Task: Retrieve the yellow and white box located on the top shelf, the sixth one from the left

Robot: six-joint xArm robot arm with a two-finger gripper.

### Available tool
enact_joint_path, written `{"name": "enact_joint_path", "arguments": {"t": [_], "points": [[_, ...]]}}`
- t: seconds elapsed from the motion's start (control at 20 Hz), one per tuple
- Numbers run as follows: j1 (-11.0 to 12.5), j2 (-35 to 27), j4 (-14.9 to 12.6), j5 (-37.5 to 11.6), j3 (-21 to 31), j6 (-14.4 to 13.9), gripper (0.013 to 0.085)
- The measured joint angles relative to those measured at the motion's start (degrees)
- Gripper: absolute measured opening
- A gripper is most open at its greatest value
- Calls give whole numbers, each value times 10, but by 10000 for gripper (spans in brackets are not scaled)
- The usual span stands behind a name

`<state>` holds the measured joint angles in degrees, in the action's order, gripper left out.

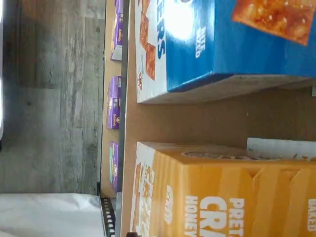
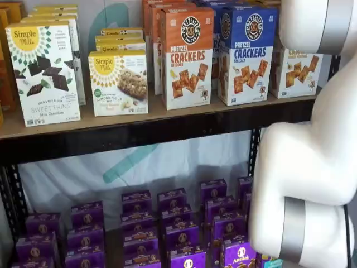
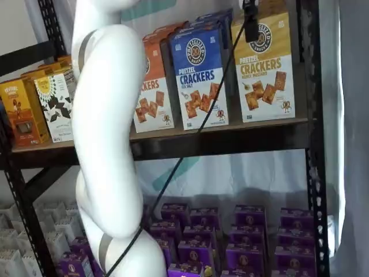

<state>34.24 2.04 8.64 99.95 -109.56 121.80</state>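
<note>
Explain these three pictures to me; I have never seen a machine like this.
The big white jointed thing is a robot arm standing before store shelves. Two pictures come from fixed cameras facing the shelves; the third, turned sideways, comes from a camera on the arm's wrist. On the tan wooden top shelf stand tall cardboard cracker boxes: an orange-topped box, a blue-topped box and the yellow and white box it should fetch. Small purple boxes fill the shelf below. The black gripper hangs before the yellow box, holding nothing yet.
</note>
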Motion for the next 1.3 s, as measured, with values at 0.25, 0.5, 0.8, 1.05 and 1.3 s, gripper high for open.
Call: {"name": "enact_joint_path", "arguments": {"t": [0.25, 0.5, 0.8, 1.05, 1.3], "points": [[2, -2, 4, 5, -5, 0, 730], [5, -3, 7, 5, -7, 2, 730], [9, -7, 10, 16, -16, 3, 650], [13, -8, 15, 28, -22, 4, 650], [17, 1, 18, 32, -15, 6, 650]]}}
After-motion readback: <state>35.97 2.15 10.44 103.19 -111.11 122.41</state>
